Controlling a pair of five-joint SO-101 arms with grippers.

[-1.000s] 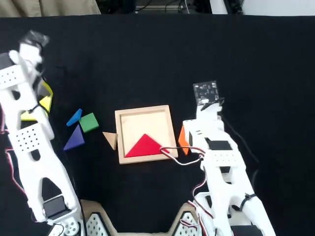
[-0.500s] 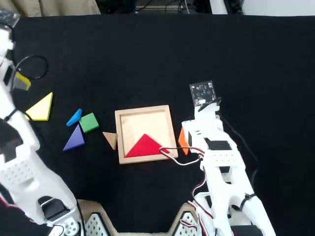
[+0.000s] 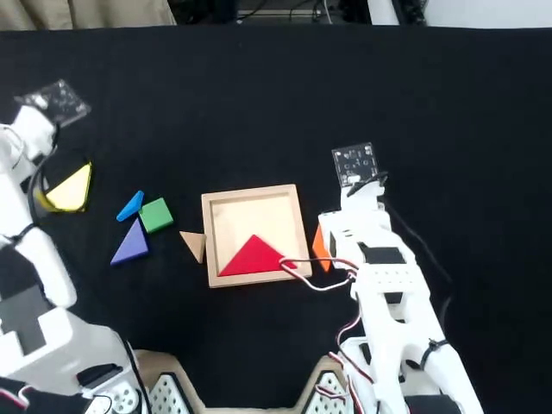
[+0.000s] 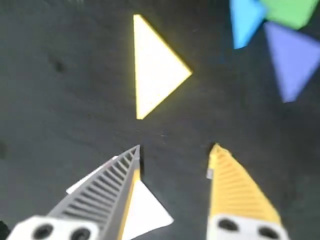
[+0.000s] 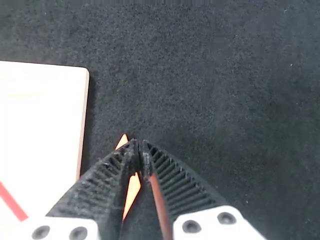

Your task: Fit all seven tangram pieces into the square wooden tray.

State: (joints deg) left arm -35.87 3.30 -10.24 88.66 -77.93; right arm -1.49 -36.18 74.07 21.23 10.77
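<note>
The square wooden tray (image 3: 254,203) holds a red triangle (image 3: 253,257) in its near part. Left of the tray lie a tan triangle (image 3: 194,244), a purple triangle (image 3: 131,243), a green square (image 3: 156,215) and a blue piece (image 3: 131,205). Farther left is a yellow triangle (image 3: 69,190). My left gripper (image 4: 176,149) is open just short of the yellow triangle (image 4: 155,67), apart from it. My right gripper (image 5: 137,147) is shut low beside the tray's right edge (image 5: 84,125). The orange piece (image 5: 131,187) shows under its fingers.
Black cloth covers the table. The far half and the right side hold no objects. A red and white cable (image 3: 310,274) loops from the right arm over the tray's near right corner. Both arm bases stand at the near edge.
The left arm swung up off the yellow triangle, and its wrist now hangs high beside that piece. The right arm has barely shifted.
</note>
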